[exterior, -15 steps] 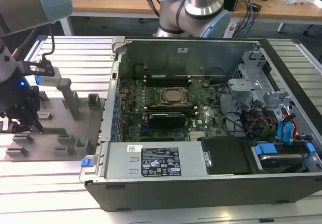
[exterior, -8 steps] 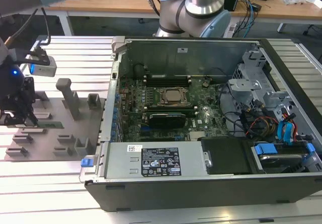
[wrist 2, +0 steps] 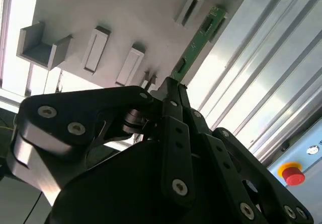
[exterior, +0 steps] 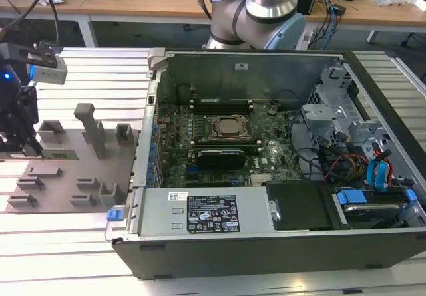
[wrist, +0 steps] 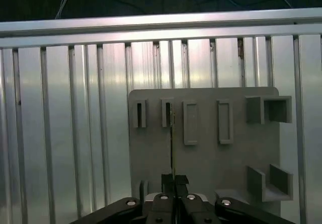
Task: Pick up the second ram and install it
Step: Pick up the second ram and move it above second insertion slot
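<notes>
While edge-on, second ram [wrist: 172,143] seems clamped by gripper [wrist: 174,177].

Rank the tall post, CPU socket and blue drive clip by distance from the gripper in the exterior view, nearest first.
1. Tall post, on the fixture plate, beside the gripper shut on the ram.
2. CPU socket, mid-motherboard.
3. Blue drive clip, far at the exterior view's right.

I see a ribbed aluminium surface [exterior: 60,243] made of parallel slats. Toward the exterior view's left, a flat grey fixture plate [exterior: 70,169] with upright posts and slotted holders lies on it. Just beside the plate, to the exterior view's right, sits an open computer case [exterior: 266,249].
</notes>
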`<state>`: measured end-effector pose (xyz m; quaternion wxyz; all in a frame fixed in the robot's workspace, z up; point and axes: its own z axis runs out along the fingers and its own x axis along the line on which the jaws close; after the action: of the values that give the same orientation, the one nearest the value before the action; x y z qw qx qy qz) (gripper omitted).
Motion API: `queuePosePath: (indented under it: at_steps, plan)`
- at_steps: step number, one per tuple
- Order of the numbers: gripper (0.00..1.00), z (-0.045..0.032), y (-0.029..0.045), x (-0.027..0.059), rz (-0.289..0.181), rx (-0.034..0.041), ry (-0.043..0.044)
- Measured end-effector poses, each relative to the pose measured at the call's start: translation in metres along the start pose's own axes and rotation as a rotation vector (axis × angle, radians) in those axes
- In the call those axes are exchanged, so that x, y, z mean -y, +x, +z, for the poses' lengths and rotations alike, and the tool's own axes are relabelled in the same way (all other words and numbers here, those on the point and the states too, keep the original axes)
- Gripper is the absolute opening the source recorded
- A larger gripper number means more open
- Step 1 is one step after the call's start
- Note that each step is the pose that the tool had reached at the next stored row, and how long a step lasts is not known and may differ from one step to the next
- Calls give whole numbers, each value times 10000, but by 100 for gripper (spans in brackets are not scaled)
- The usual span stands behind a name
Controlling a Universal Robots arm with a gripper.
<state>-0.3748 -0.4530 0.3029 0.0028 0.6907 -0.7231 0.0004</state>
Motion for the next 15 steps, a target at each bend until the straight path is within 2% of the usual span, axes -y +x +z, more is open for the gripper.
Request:
queuePosePath:
  at_steps: [1, 4, 5, 7, 8, 12, 15]
  plan:
    - [12, -91, 0, 0, 0, 1, 1]
    - [12, -189, 1, -1, 0, 1, 1]
    - [12, -242, 1, -1, -1, 0, 1]
    - [12, -295, 1, -1, 0, 0, 1]
    - [12, -349, 1, -1, 0, 1, 1]
    - [12, -465, 2, -2, 0, 1, 0]
    - [12, -608, 3, -2, 0, 0, 0]
